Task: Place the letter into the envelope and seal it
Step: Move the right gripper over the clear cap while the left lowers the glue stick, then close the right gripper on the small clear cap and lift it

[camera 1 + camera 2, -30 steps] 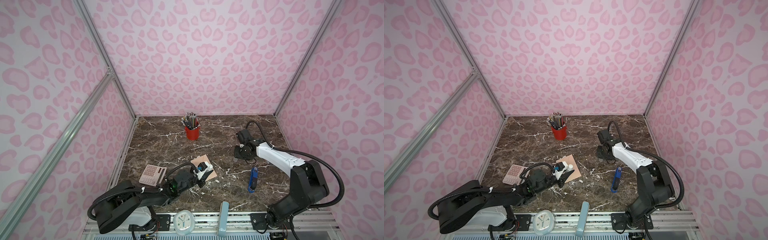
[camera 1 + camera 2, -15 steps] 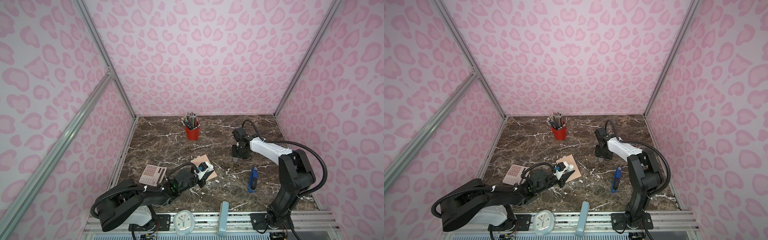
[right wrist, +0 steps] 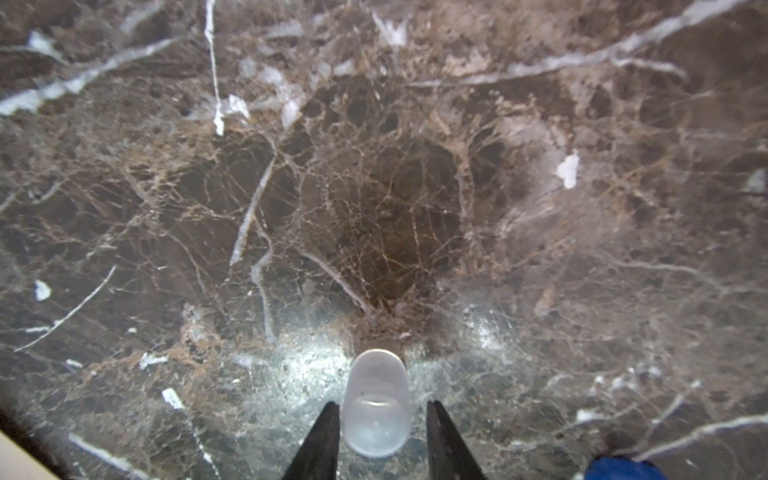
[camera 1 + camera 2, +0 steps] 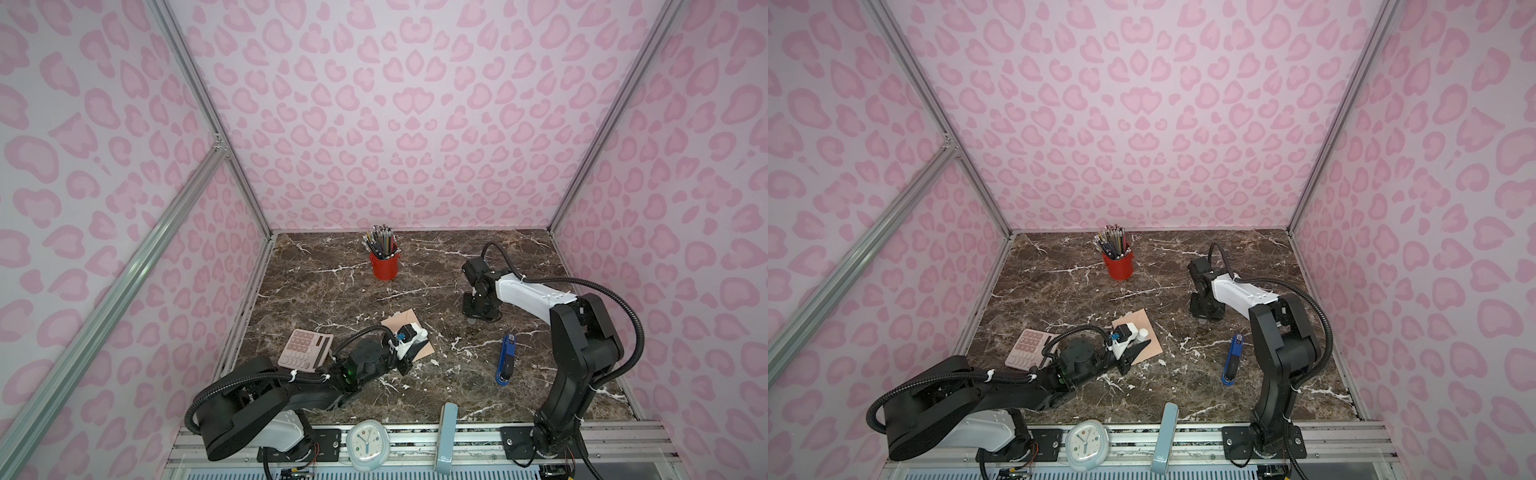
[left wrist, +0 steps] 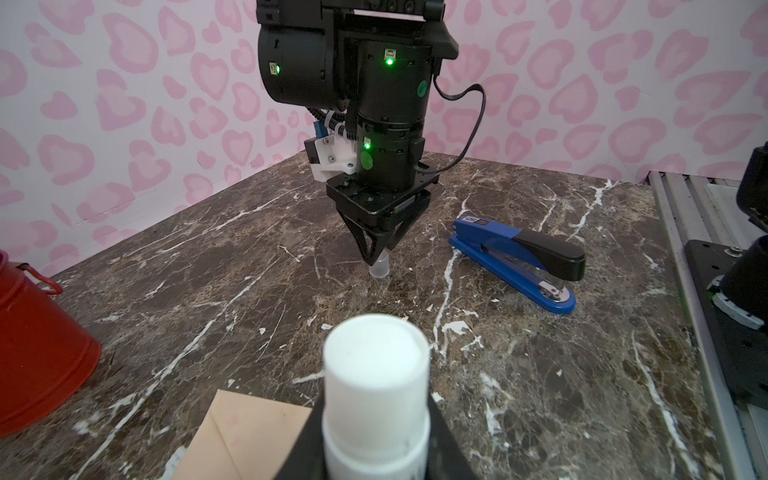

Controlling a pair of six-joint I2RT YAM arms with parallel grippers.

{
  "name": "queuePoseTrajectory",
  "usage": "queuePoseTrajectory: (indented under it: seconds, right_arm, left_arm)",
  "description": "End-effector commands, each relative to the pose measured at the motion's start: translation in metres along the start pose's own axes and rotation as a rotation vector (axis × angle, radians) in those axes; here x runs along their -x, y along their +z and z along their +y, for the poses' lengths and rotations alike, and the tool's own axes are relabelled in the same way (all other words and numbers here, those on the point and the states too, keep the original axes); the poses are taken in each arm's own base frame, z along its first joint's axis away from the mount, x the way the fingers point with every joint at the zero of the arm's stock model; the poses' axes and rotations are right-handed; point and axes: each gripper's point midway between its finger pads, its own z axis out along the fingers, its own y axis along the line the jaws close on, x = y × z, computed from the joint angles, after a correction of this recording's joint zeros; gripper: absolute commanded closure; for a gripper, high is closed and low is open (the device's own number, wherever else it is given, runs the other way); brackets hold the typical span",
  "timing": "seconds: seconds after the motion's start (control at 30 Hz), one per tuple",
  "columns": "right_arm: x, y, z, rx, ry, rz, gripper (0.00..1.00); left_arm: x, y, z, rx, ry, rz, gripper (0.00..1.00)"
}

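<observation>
The right hand (image 3: 382,405) points straight down, its jaws apart on either side of a small translucent cap (image 3: 376,407) that stands on the worktop (image 3: 374,187). The right wrist view shows one finger against the cap and a gap at the other, a detail too small to make out in both top views. The left wrist view shows this hand from the side, tips down at the cap, with a blue stapler (image 5: 515,257) lying near it.

The left hand (image 4: 1136,348) is clamped on a white glue stick (image 5: 376,365), seen close only in the left wrist view. Beneath it the envelope (image 4: 401,323) lies flat on the worktop. Both top views show a pink calculator (image 4: 305,347) near the envelope. A red bucket of pencils (image 4: 384,266) stands well behind.
</observation>
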Motion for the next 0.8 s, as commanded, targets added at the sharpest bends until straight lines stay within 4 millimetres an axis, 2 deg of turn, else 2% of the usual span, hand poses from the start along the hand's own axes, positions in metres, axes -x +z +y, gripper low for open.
queuePoseTrajectory:
  seconds: [0.0,0.3,0.57,0.77]
  right_arm:
    - [-0.0017,0.0026,0.0004,-0.005,-0.008,0.012,0.64]
    - [-0.0016,0.0032,-0.0001,-0.010,-0.007,0.016,0.69]
    - [-0.0027,0.0052,-0.0002,-0.013,-0.007,0.023,0.70]
    - [0.0008,-0.0022,0.0006,-0.005,-0.005,0.004,0.73]
  left_arm:
    - [0.0125,0.0002,-0.0003,-0.003,0.006,-0.052,0.96]
    - [0.0121,-0.0001,-0.0001,-0.001,0.008,-0.052,0.96]
    - [0.0129,-0.0008,0.0000,-0.001,0.009,-0.054,0.96]
    - [0.0129,-0.0015,0.0005,0.002,0.010,-0.053,0.96]
